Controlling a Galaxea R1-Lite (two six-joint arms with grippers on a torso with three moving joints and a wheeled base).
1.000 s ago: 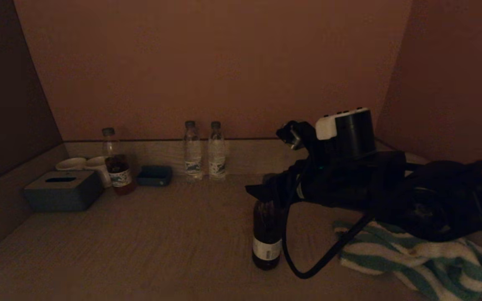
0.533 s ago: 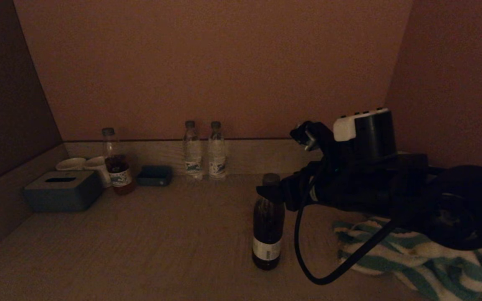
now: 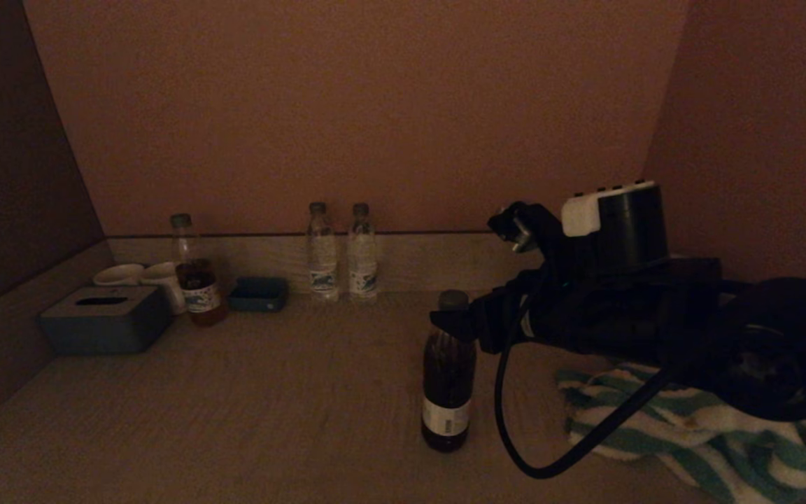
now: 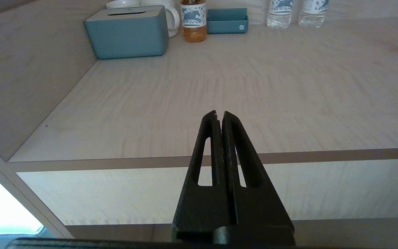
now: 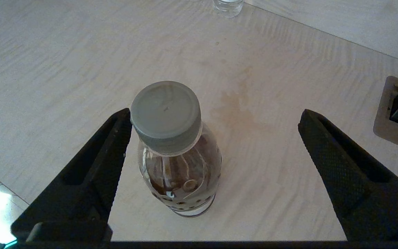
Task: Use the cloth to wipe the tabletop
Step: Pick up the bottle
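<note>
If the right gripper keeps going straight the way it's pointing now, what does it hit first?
Most likely the brown drink bottle. The open right gripper points down at it, the grey cap close beside one fingertip. Depth is unclear, but past the bottle there is only tabletop.

The cloth (image 3: 697, 434) runs off the head view's lower right edge, its upper part hidden under the right arm (image 3: 690, 322). Two cups (image 3: 138, 274) sit half-hidden behind the tissue box (image 3: 104, 319).
</note>
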